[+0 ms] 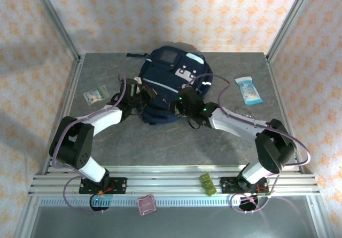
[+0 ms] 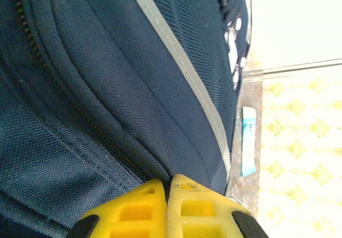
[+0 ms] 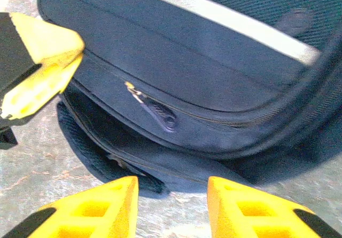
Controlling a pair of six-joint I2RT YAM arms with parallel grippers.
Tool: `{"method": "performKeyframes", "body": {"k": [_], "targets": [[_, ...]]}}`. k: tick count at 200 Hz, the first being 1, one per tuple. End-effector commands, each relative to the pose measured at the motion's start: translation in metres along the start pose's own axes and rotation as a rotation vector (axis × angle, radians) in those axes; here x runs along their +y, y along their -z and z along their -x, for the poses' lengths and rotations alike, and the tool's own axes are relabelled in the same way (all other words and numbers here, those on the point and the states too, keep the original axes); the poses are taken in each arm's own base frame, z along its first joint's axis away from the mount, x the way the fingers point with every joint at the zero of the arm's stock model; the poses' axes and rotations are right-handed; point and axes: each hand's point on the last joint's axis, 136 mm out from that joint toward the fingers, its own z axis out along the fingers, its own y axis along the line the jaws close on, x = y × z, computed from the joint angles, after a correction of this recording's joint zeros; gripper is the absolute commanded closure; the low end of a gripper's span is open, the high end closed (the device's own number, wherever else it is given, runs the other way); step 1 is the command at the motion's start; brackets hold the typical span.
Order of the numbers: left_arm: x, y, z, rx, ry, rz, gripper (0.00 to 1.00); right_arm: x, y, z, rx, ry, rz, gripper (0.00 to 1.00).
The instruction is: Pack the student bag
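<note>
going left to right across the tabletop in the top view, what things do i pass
small clear packet → student bag → light blue pack

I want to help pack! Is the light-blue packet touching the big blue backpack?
Apart. The top view shows bare table between the student bag and the light-blue packet.
</note>
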Motion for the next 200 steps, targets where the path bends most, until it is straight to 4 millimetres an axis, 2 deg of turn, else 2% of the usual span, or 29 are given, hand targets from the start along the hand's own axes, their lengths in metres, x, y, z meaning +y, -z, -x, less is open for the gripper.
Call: {"method": "performKeyframes", "body": {"k": [1, 27, 63, 85, 103, 119, 138, 167, 200], "targets": [[-0.065, 0.019, 0.008, -0.013, -0.057, -0.168, 1.0, 0.018, -0.008, 0.014, -0.042, 0.024, 0.036, 0.57], [-0.072, 0.02, 0.006, -0.007, -0.063, -0.181, 1.0, 0.02, -0.015, 0.021, -0.058, 0.023, 0.013, 0.53], [-0.08, 0.022, 0.004, -0.004, -0.069, -0.195, 1.0, 0.01, -0.025, 0.032, -0.091, 0.026, -0.069, 0.53], [-0.079, 0.022, 0.003, 0.0, -0.072, -0.192, 1.0, 0.009, -0.028, 0.03, -0.074, 0.023, -0.083, 0.55], [-0.07, 0.022, 0.003, -0.011, -0.091, -0.148, 1.0, 0.007, -0.023, 0.027, -0.074, 0.013, -0.077, 0.56], [-0.047, 0.021, 0.004, -0.035, -0.096, -0.05, 0.74, 0.001, -0.016, 0.025, -0.087, 0.001, -0.087, 0.56], [-0.013, 0.02, 0.001, -0.066, -0.07, 0.051, 0.52, -0.004, -0.007, 0.022, -0.097, -0.013, -0.093, 0.55], [0.014, 0.007, -0.009, -0.044, -0.029, 0.101, 0.48, -0.011, -0.001, 0.017, -0.105, -0.032, -0.101, 0.54], [0.025, -0.006, -0.003, -0.072, -0.018, 0.138, 0.47, -0.011, 0.002, 0.015, -0.104, -0.045, -0.091, 0.54]]}}
